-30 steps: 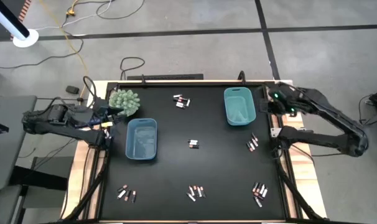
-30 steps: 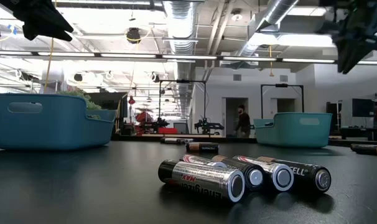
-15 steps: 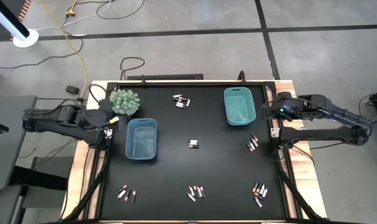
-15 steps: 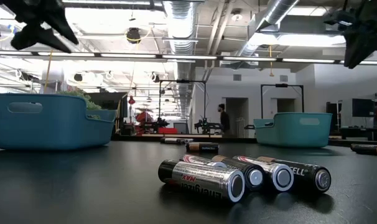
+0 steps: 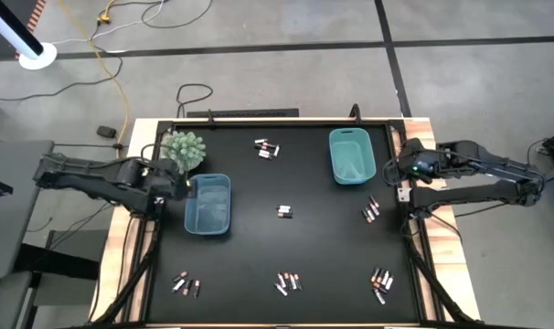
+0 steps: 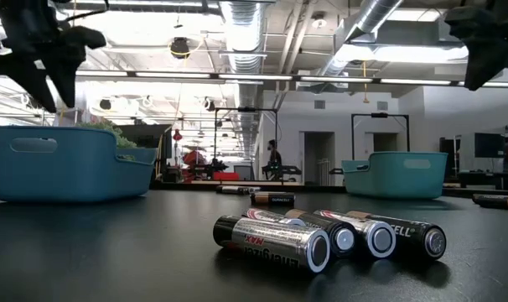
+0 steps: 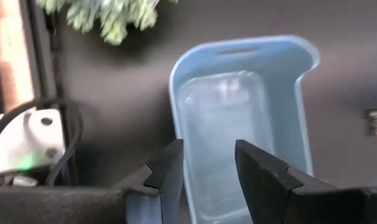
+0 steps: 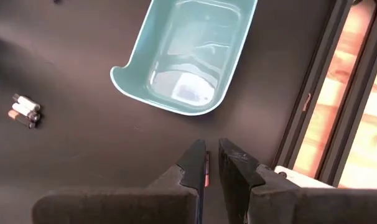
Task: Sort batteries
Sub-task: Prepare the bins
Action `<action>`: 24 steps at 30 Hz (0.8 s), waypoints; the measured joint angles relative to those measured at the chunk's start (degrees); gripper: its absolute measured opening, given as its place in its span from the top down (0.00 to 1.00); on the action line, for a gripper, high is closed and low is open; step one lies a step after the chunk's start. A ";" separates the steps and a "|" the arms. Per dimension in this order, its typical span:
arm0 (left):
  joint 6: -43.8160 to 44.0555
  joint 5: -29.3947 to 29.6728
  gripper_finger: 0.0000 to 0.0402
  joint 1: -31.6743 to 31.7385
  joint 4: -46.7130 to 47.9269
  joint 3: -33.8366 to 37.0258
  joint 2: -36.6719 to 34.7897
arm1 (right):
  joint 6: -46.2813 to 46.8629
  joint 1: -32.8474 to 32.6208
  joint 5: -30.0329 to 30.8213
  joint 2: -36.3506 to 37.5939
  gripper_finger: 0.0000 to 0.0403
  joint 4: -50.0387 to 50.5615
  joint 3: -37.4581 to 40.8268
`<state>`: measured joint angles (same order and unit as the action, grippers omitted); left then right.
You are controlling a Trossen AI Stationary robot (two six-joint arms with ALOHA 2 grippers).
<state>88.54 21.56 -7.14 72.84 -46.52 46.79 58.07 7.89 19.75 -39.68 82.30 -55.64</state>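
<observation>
Two blue bins stand on the black worktop (image 5: 259, 256). The left bin (image 5: 208, 205) is on the left side of the worktop, and the right bin (image 5: 351, 155) stands farther back on the right side. Both look empty inside.

The batteries lie in small groups on the worktop, all outside the bins. One group (image 5: 267, 148) is at the far edge between the two bins, a group of three lies near the middle, and one group (image 5: 371, 209) is just near the right bin, toward the right edge. Three more groups lie along the near edge: one on the left (image 5: 186, 285), one in the middle (image 5: 288, 281) and one on the right (image 5: 381, 282). In the low view the middle near group (image 6: 329, 236) fills the foreground, with silver and dark batteries lying side by side.

A green plant (image 5: 183, 149) stands at the far left corner, just behind the left bin.

The left pincer (image 5: 178, 186) hangs at the left edge of the worktop, just beside the left bin and above its left rim. Its fingers (image 7: 170, 171) are apart and nothing is between them. The right pincer (image 5: 396, 170) hangs over the right edge of the worktop, near the right bin. Its fingers (image 8: 193, 160) are close together with only a thin gap, and they carry nothing.
</observation>
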 joint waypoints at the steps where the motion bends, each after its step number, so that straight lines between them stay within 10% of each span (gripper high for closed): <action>1: 0.39 -0.62 0.65 0.00 -0.04 0.00 0.96 | -0.14 -0.10 0.00 0.00 0.84 0.04 0.00; 24: 2.87 -4.94 0.65 0.00 -0.33 0.00 14.62 | -4.17 -0.05 -0.02 0.00 0.84 1.33 0.00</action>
<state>91.41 16.62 -7.14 72.51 -46.52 61.41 53.90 7.84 19.73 -39.68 83.64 -55.64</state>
